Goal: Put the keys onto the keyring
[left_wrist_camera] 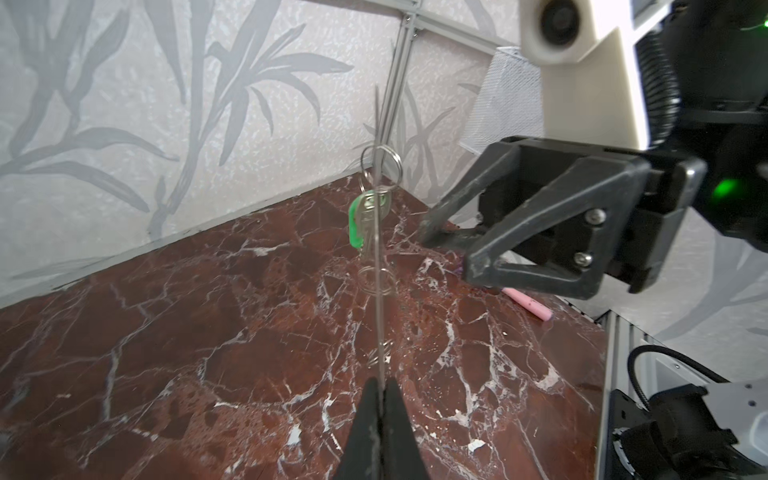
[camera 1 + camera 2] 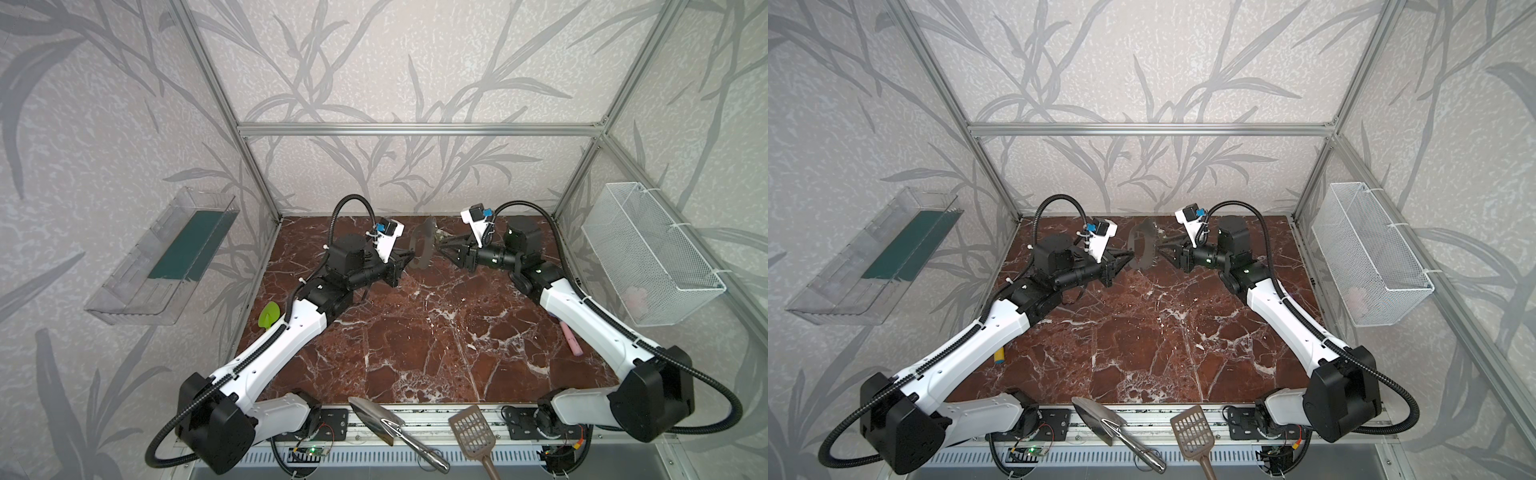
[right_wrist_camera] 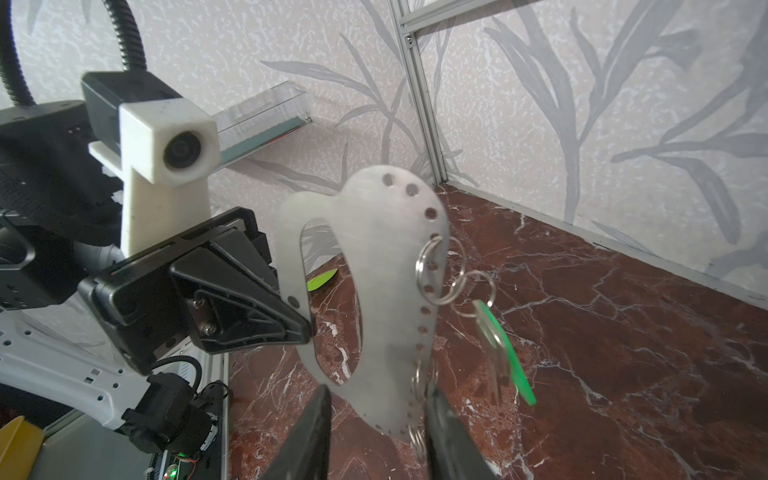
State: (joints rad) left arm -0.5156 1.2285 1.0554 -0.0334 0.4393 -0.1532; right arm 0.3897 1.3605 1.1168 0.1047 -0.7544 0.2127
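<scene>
- My left gripper (image 3: 301,320) is clamped on the handle-side rim of the metal plate (image 3: 374,257), the jaws pressed together with the thin sheet between them.
- In both top views the plate stands on edge in the air above the marble table (image 2: 415,332), near the back wall and between my two grippers.
- My right gripper (image 1: 446,253) has its jaws apart and holds nothing. It sits just beside the plate's perforated edge; I see no contact.
- The keyring (image 3: 432,270) passes through one of the holes along that perforated edge. A smaller ring is linked to it.
- The key (image 3: 494,345), with its green plastic head, hangs from that smaller ring, clear of the table and beside the plate's perforated edge.
- More rings (image 3: 419,386) sit lower on the same edge; I cannot tell how many.
- A lime-green scoop (image 2: 269,313) lies at the table's left edge, beside my left arm.
- A pink stick (image 2: 571,338) lies near the right edge.
- A metal trowel (image 2: 376,419) and a brown slotted scoop (image 2: 471,428) rest on the front rail.
</scene>
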